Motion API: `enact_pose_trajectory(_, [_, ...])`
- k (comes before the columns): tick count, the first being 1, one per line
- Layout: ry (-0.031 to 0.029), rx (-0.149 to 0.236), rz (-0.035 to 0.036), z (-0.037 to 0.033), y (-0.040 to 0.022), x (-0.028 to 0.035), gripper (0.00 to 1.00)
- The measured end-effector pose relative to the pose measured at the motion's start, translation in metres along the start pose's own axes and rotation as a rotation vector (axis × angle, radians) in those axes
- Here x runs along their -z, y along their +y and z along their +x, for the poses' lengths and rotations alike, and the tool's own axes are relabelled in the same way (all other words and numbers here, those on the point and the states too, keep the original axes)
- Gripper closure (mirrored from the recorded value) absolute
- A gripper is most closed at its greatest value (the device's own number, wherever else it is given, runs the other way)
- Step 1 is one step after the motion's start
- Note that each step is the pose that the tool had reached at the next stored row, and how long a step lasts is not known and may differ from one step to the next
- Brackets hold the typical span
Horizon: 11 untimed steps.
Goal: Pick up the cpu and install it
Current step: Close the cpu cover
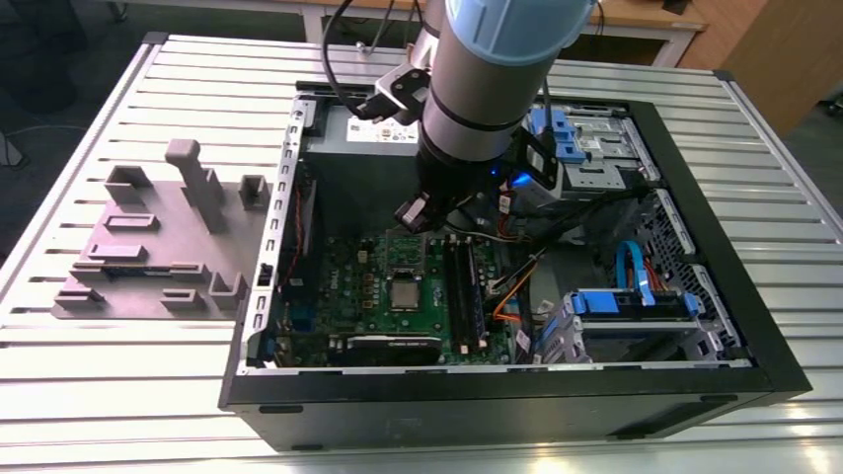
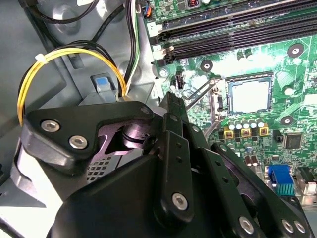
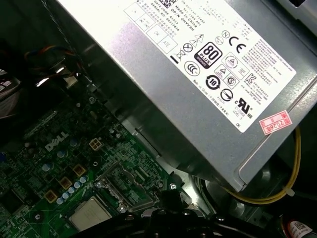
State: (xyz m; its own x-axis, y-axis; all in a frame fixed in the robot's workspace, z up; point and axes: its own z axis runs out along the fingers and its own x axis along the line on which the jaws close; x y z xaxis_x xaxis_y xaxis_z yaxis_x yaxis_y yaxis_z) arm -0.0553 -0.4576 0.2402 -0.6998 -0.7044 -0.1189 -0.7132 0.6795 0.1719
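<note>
exterior view / me: end effector [image 1: 448, 219] hangs inside the open case [image 1: 500, 395], above the motherboard [image 1: 382, 326], close to the power supply [image 1: 358, 130].
exterior view / cpu: the cpu [image 1: 406, 293] lies on the board at 6 o'clock from my end effector, not touching it.
exterior view / rest: the grey fixture plate [image 1: 145, 267] sits on the worktop [image 1: 132, 395], at 9 o'clock from the case.
first wrist view / cpu: the cpu [image 3: 89, 214] lies flat in the socket. The hinged frame [image 3: 126, 184] is swung open just beside it, between the cpu and the power supply.
first wrist view / me: the end effector tip [image 3: 168, 196] is off the cpu, near the frame.
second wrist view / cpu: the cpu [image 2: 250, 95] is square in the socket with nothing on top of it. The memory slots [image 2: 233, 29] run alongside.
second wrist view / grasp: the end effector [image 2: 171, 101] carries nothing I can see. Clenched or released: clenched.
step (my judgement): the cpu looks placed, but the frame isn't closed, so the install isn't locked.
next move calls for (my judgement): steer clear of the yellow cable [image 2: 59, 52], avoid nudging the chip, and work the frame with controlled contact.
</note>
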Motion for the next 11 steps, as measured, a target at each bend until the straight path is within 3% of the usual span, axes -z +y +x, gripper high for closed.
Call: enact_pose_trajectory(11, [0.0011,0.007,-0.0009,0.0012,-0.0008,0.0025,0.89])
